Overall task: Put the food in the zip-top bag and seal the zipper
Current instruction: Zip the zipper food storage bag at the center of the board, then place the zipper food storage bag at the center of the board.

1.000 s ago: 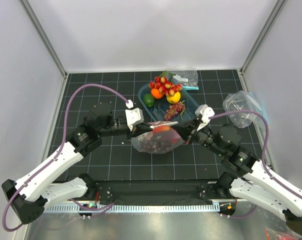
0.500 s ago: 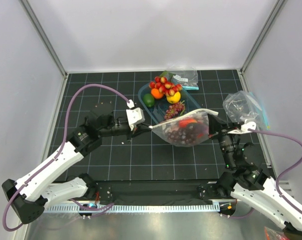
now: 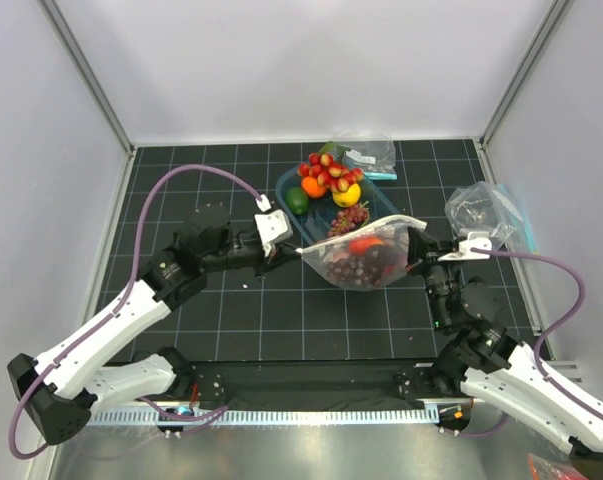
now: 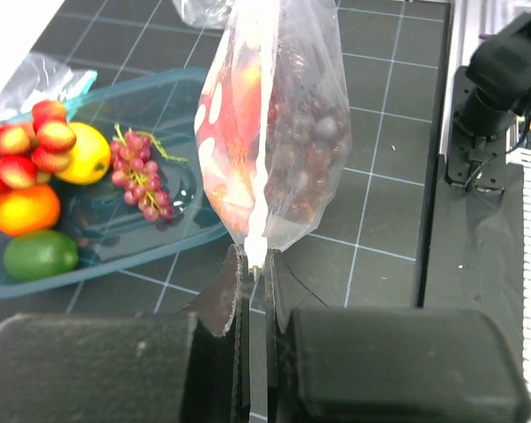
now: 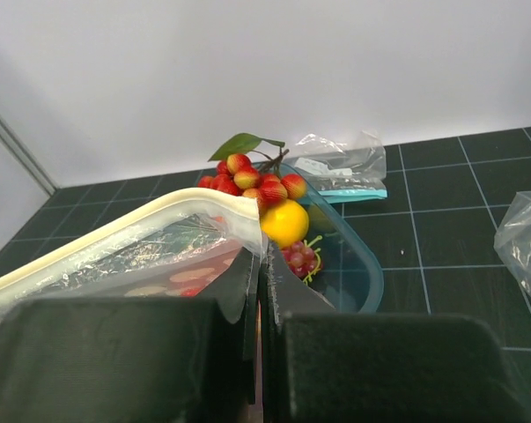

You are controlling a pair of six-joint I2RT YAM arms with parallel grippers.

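Zip-top bag (image 3: pixel 361 262) hangs stretched over the worktop (image 3: pixel 231 315): my left gripper (image 3: pixel 299 252) clamps one top corner, my right gripper (image 3: pixel 413 258) the other; tomato (image 3: pixel 367 243) and grapes (image 3: pixel 355 270) inside, blue tray (image 3: pixel 379 200) just behind.

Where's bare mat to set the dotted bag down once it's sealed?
Best: the bare mat in front of the dotted bag, between the two arms. Also the back-left corner, between the left wall and the blue tray. Crowded: back right, with tray, back plain bag and right plain bag. The left gripper and right gripper hold the bag's ends.
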